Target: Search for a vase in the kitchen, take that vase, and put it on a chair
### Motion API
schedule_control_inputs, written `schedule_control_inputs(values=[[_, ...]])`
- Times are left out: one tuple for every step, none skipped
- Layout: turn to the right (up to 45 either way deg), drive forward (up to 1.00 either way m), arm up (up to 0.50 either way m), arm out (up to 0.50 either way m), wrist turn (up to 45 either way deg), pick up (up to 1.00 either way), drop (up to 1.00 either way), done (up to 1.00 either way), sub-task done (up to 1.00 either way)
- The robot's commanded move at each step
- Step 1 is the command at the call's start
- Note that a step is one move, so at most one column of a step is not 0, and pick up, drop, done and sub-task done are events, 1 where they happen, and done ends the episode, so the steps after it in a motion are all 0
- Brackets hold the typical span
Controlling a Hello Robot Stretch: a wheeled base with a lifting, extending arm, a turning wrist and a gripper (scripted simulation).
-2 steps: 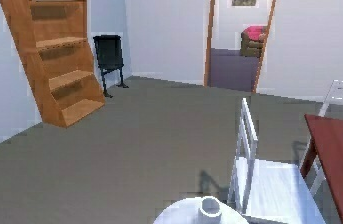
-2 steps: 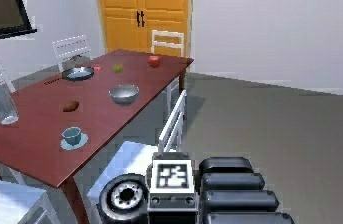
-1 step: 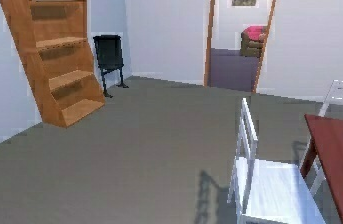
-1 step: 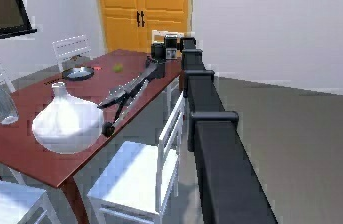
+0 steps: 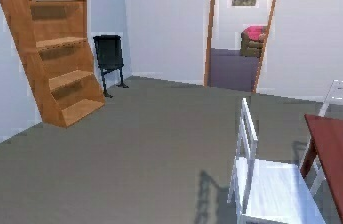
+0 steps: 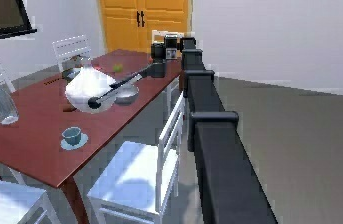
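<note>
The claw [image 6: 99, 100] reaches over the red table [image 6: 39, 150] from the far end of the dark arm [image 6: 214, 140]. I cannot tell whether its fingers are spread or pressed together. A white lump [image 6: 79, 88] is held up above the table right at its tips, and a grey bowl [image 6: 127, 96] sits just beside them. I cannot tell for sure which thing is the vase. The likeliest is the white, round-bellied thing at the claw's tips in the arm side view. A cup [image 6: 71, 134] on a saucer stands on the table nearer the camera than the claw. A white chair [image 6: 139, 170] is drawn up to the table below the claw, beside the arm. Another chair [image 6: 71, 48] stands beyond the table, and past the claw is an orange door [image 6: 144, 20]. The forward view has a wooden shelf [image 5: 59, 60] and a doorway [image 5: 239, 45].
</note>
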Motion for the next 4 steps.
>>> schedule_control_inputs(values=[[0.0, 0.0, 0.0, 0.0, 42.0, 0.0, 0.0, 0.0, 0.0], [0.0, 0.0, -0.3, 0.0, 0.0, 0.0, 0.0, 0.0, 0.0], [0.0, 0.0, -0.5, 0.0, 0.0, 0.0, 0.0, 0.0, 0.0], [0.0, 0.0, 0.0, 0.0, 0.0, 0.0, 1.0, 0.0, 0.0]])
